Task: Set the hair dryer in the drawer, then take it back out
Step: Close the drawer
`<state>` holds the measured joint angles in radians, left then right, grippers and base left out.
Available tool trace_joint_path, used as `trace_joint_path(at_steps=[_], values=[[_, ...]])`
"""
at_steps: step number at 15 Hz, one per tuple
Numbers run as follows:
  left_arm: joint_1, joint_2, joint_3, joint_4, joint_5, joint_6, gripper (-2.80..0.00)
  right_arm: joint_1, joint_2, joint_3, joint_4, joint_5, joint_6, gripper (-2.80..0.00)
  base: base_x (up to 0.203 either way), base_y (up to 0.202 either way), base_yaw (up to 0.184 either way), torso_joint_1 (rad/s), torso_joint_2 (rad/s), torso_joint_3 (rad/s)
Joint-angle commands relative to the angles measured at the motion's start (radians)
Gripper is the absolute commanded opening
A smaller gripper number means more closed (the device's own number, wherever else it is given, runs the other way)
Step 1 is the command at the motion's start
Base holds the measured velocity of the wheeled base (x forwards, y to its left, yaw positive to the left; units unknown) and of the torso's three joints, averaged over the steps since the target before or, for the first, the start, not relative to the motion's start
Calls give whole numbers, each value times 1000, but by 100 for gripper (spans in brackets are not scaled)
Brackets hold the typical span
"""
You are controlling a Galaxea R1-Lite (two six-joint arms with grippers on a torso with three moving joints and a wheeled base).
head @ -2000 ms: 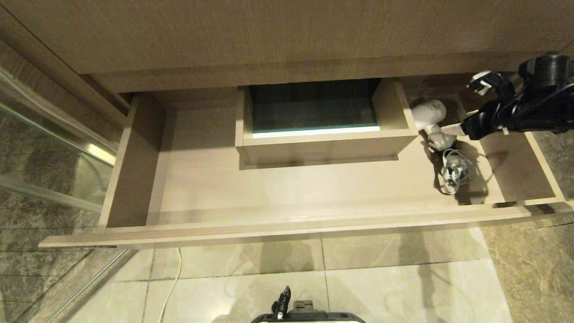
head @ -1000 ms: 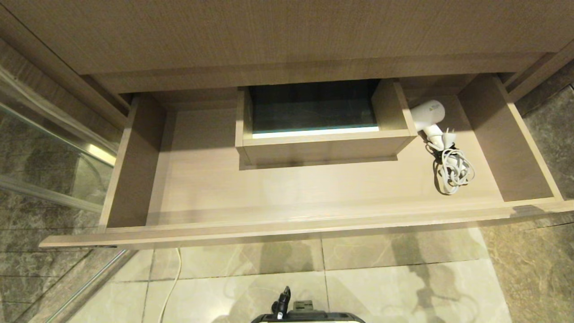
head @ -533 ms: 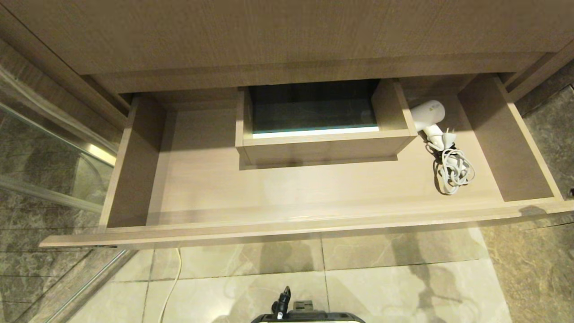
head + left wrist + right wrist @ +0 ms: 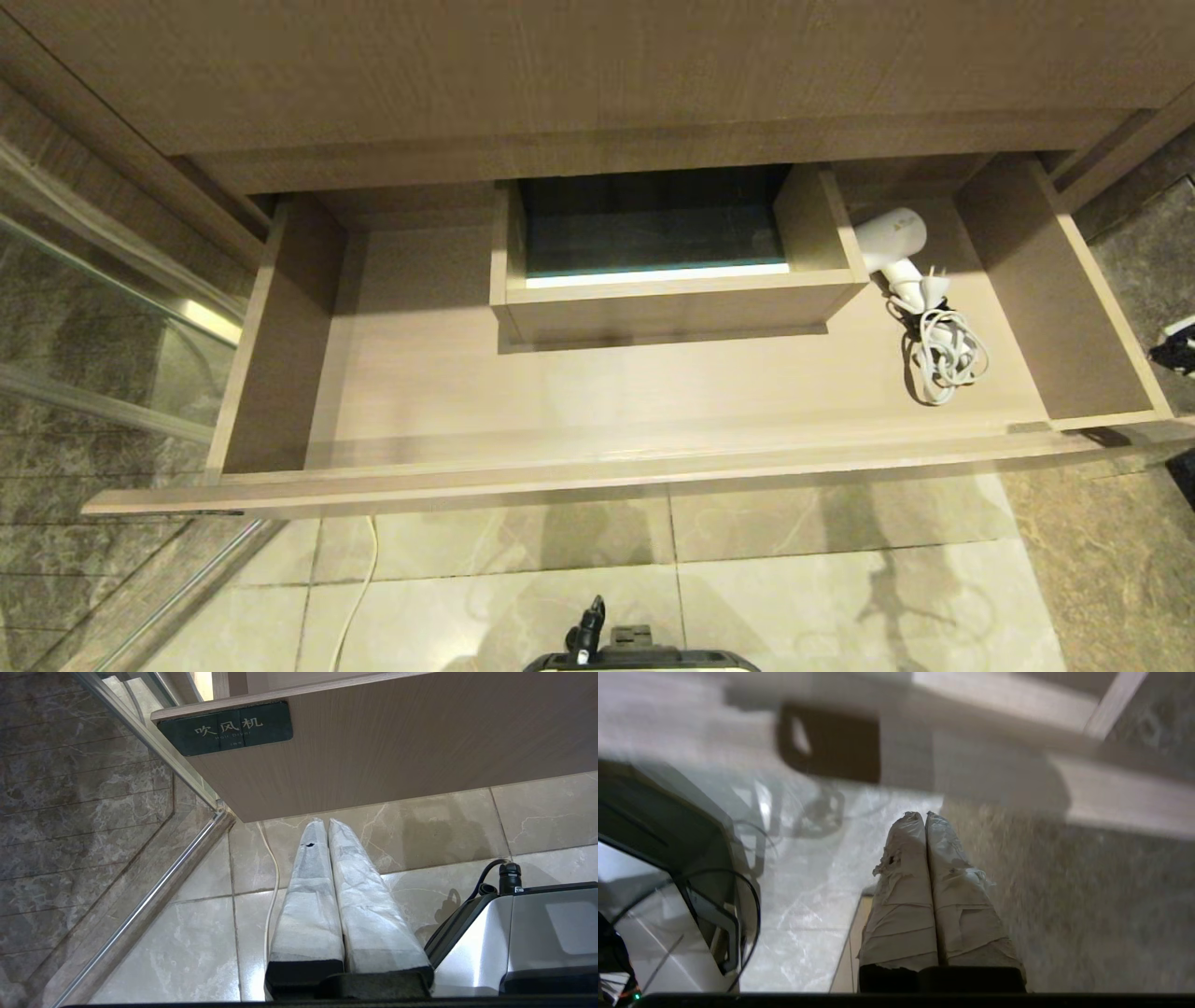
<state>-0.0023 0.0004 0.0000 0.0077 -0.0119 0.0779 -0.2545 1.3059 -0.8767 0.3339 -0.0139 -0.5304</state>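
Note:
The wide wood-grain drawer (image 4: 597,478) stands pulled out. The white hair dryer (image 4: 892,239) lies in its right part beside the boxed cutout, handle toward the front, with its coiled cord (image 4: 945,359) next to it. Nothing touches it. A bit of my right arm (image 4: 1178,347) shows at the right edge, outside the drawer's right wall. My right gripper (image 4: 924,814) is shut and empty, over the floor by the drawer's right end. My left gripper (image 4: 325,821) is shut and empty, parked low under the drawer front (image 4: 397,742) near its dark label (image 4: 225,728).
The boxed cutout (image 4: 653,252) rises in the drawer's back middle. A wood cabinet panel (image 4: 597,75) overhangs the drawer's back. A glass partition with a metal rail (image 4: 112,373) stands at the left. A white cable (image 4: 359,588) runs over the tiles beside my base (image 4: 639,658).
Two seconds ago my right gripper was open over the hair dryer's handle inside the drawer. It drew out to the right; the arm now shows lower at the right edge. The dryer lies still.

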Motion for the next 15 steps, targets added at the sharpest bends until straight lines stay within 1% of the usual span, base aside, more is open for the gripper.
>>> trace_joint_path(at_steps=[1, 4, 5, 7, 9, 10, 11, 13, 15], values=[[-1, 0, 1, 0, 0, 0, -280, 0, 38, -28, -3, 12, -3, -280, 0, 0, 0, 0, 0, 0], [1, 0, 2, 0, 0, 0, -280, 1, 47, -33, -38, 14, -3, -280, 0, 0, 0, 0, 0, 0], [1, 0, 0, 0, 0, 0, -280, 1, 52, -42, -49, 25, -2, -280, 0, 0, 0, 0, 0, 0], [-1, 0, 2, 0, 0, 0, -280, 1, 53, -58, -87, 77, 9, -280, 0, 0, 0, 0, 0, 0], [-1, 0, 2, 0, 0, 0, -280, 6, 62, -73, -145, 131, 54, -280, 0, 0, 0, 0, 0, 0], [0, 0, 1, 0, 0, 0, -280, 12, 73, -81, -196, 150, 91, -280, 0, 0, 0, 0, 0, 0], [-1, 0, 2, 0, 0, 0, -280, 23, 89, -98, -259, 158, 146, -280, 0, 0, 0, 0, 0, 0], [-1, 0, 0, 0, 1, 0, -280, 47, 143, -187, -343, 160, 210, -280, 0, 0, 0, 0, 0, 0], [1, 0, 2, 0, 0, 0, -280, 67, 234, -302, -460, 158, 237, -280, 0, 0, 0, 0, 0, 0]])
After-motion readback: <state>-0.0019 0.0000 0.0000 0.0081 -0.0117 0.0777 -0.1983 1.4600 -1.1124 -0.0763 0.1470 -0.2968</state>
